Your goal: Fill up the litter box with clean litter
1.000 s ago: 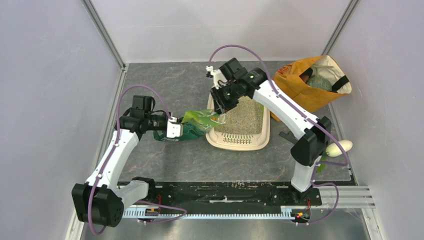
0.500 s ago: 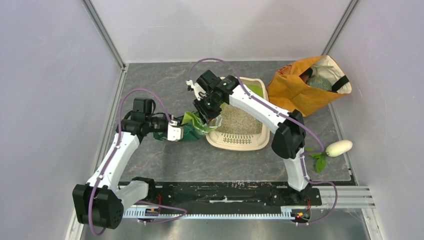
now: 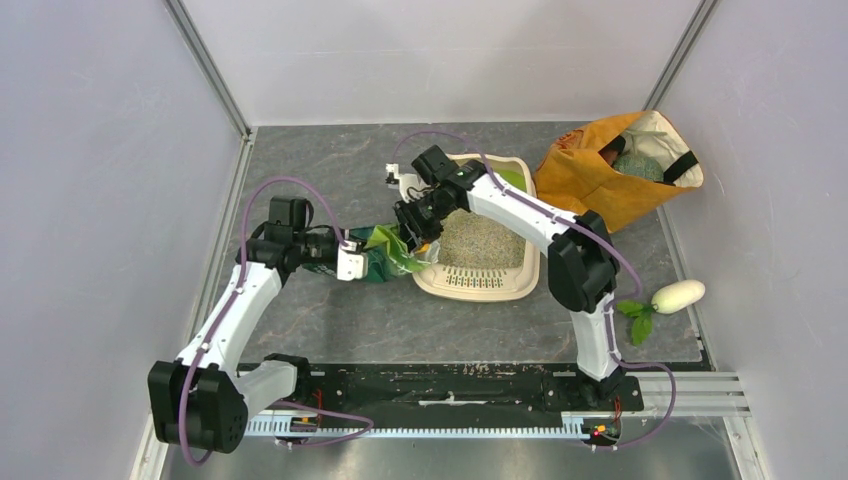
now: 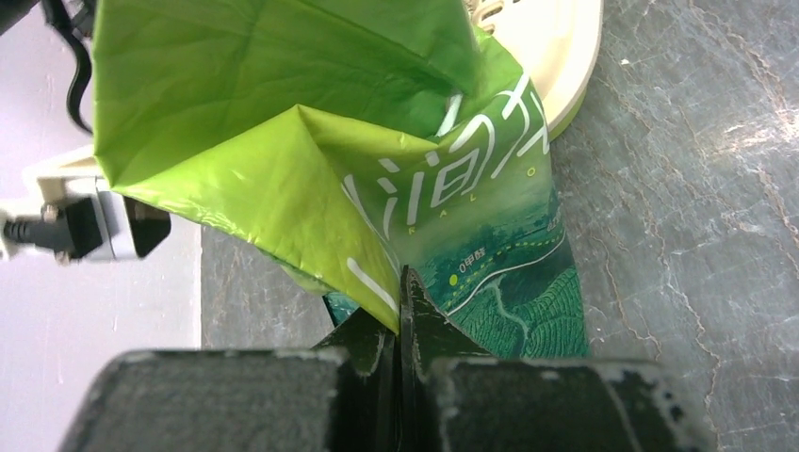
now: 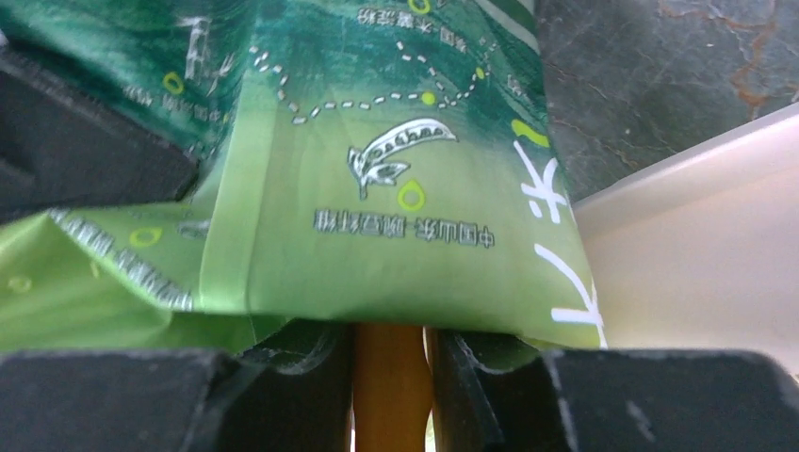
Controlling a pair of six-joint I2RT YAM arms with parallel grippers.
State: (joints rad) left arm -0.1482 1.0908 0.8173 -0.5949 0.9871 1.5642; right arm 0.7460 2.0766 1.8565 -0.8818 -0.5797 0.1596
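The litter box (image 3: 531, 262) sits mid-table, beige rim and slotted grate toward me, with pale sandy litter (image 3: 485, 238) spread inside. A green printed bag (image 3: 388, 255) lies at the box's left rim. My left gripper (image 3: 350, 262) is shut on the bag's upper part; in the left wrist view its jaws (image 4: 400, 282) pinch a fold of the bag (image 4: 311, 141) beside the box rim (image 4: 570, 56). My right gripper (image 3: 417, 228) is at the bag's top edge. In the right wrist view its jaws (image 5: 391, 330) are shut on an orange stick-like thing (image 5: 391, 395) under the bag (image 5: 377, 169).
An orange fabric bag (image 3: 600, 175) with things inside stands at the back right. A white radish with green leaves (image 3: 678, 295) lies at the right. Enclosure walls close the table on three sides; a black rail (image 3: 450, 385) runs along the near edge.
My right gripper has swung left, from over the box's back left corner to the bag's top edge. The left gripper has held the bag almost still.
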